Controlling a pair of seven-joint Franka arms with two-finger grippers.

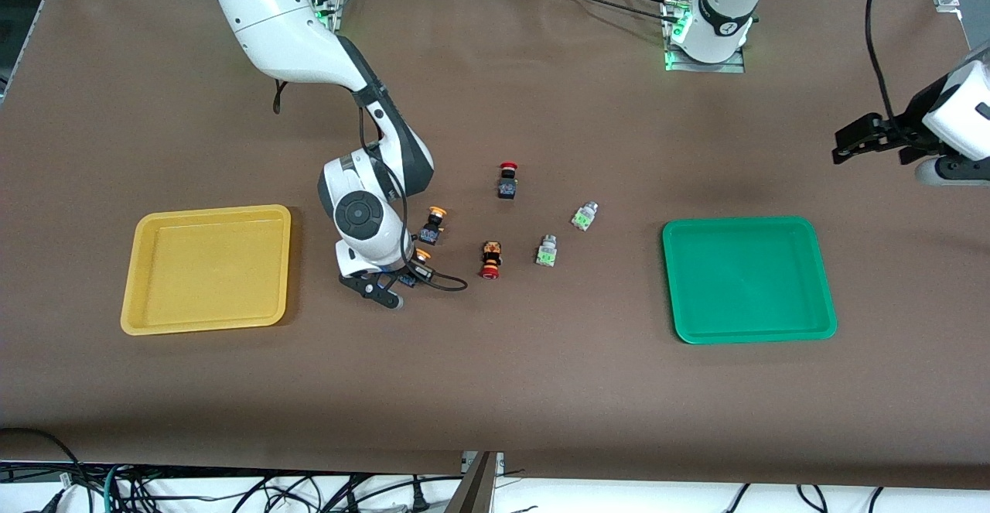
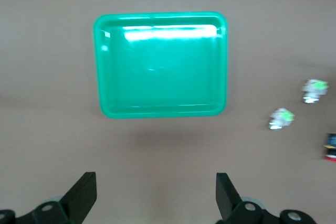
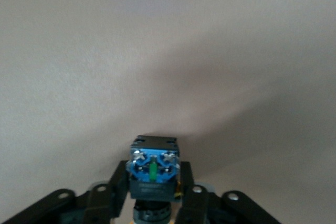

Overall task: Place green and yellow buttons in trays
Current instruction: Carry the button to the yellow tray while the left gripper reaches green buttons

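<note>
Nearest the front camera on the brown tabletop [image 1: 495, 389] lie the two trays: the yellow tray [image 1: 147, 308] toward the right arm's end and the green tray [image 1: 820, 327] toward the left arm's end, well apart. Neither tray holds a button.

Between the trays, beside the yellow tray, the right hand [image 1: 394, 285] is down at the tabletop. Its fingers [image 3: 191, 198] are clamped on a yellow button [image 3: 153, 170], whose black-blue body shows between them in the right wrist view; in the front view the orange-yellow cap [image 1: 422, 254] and part of the body show past the wrist.

Slightly farther from the camera, a second yellow button [image 1: 433, 227] stands free just beside the right wrist. A red-capped switch [image 1: 490, 260] lies on its side near the middle of the tabletop. Two green buttons follow toward the green tray: the nearer green button [image 1: 547, 251], then the farther green button [image 1: 585, 216]. A second red-capped switch [image 1: 507, 180] lies on its side farthest from the camera.

Over the left arm's end of the tabletop, the left hand [image 1: 851, 141] moves through the air with its fingers [image 2: 84, 195] spread wide apart, holding nothing.
</note>
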